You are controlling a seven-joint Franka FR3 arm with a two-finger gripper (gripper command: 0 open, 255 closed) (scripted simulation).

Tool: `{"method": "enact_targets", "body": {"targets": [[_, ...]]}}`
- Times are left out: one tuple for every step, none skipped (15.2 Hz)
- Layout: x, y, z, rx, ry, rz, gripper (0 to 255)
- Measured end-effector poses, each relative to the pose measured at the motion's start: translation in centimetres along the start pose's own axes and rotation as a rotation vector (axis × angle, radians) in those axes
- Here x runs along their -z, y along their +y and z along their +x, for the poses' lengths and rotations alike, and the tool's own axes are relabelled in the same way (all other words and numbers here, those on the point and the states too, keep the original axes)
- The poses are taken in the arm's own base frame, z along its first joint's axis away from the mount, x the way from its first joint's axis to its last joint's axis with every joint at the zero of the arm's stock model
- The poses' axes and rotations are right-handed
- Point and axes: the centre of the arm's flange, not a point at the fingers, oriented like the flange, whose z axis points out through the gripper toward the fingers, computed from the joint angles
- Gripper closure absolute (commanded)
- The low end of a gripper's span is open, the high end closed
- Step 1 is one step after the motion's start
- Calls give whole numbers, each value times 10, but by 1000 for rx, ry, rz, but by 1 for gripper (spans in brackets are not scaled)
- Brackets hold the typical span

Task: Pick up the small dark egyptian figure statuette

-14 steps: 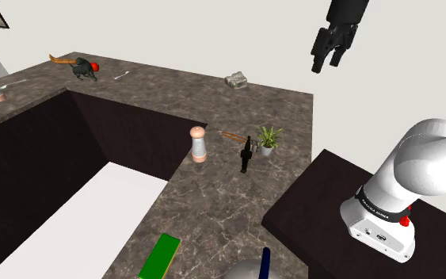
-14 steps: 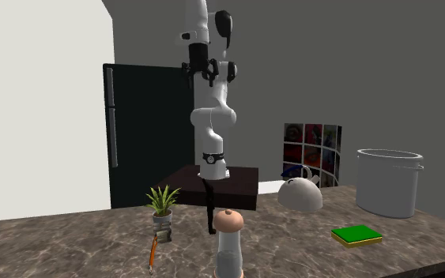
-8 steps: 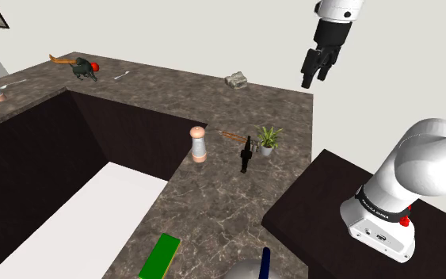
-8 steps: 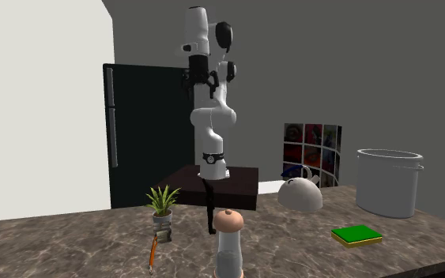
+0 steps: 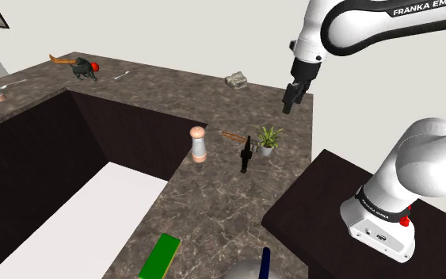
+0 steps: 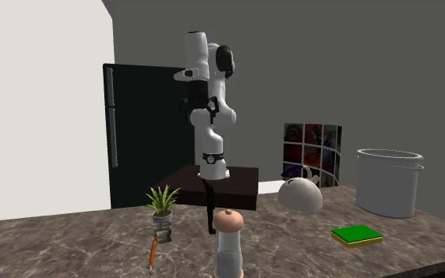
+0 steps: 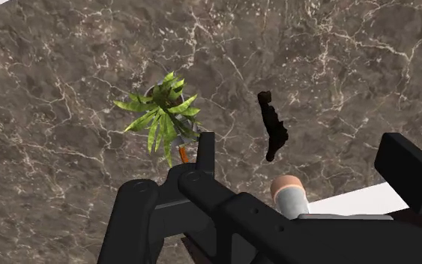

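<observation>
The small dark statuette point(image 5: 246, 154) stands upright on the marbled brown counter point(image 5: 213, 206), between a potted green plant point(image 5: 268, 139) and a pale shaker with a pinkish cap point(image 5: 199, 144). My black gripper point(image 5: 292, 99) hangs well above the counter, up and to the shoulder view's right of the statuette. In the wrist view the gripper point(image 7: 306, 161) is open, its fingers point(image 7: 205, 152) wide apart, with the statuette point(image 7: 273, 127) far below between them, the plant point(image 7: 160, 116) beside it and the shaker point(image 7: 290, 195) nearer. The second exterior view shows the statuette point(image 6: 210, 207) behind the shaker point(image 6: 228, 241).
A thin orange tool point(image 5: 231, 135) lies by the plant. A deep dark recess point(image 5: 55, 158) opens at the shoulder view's left. A green block point(image 5: 160, 257), a grey lump point(image 5: 236, 79) and a dark toy point(image 5: 86, 68) sit on the counter. A large grey pot point(image 6: 390, 182) stands farther off.
The arm has bent over and lowered; the gripper came down and to the shoulder view's left, closer to the plant and statuette. Nothing on the counter moved.
</observation>
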Motion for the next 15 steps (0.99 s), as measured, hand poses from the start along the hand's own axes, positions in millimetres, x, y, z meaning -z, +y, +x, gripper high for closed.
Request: {"method": "enact_targets", "body": {"targets": [[-15,-5,3,19,3,0,0],[-25,-4,8,37,8,1,0],[-36,-7,10,57,11,1,0],[-45,-8,13,76,15,1,0],[-58,-9,17,95,18,2,0],[-74,-7,23,113,21,2,0],[-87,-12,25,132,25,2,0],[-97,-14,31,151,30,2,0],[-110,-16,36,171,33,3,0],[-123,-17,42,190,37,3,0],[-135,-18,48,209,41,3,0],[-149,-20,51,228,44,4,0],[-159,-22,54,247,48,4,0],[-169,-22,58,266,52,4,0],[-183,-26,63,285,56,5,0]]}}
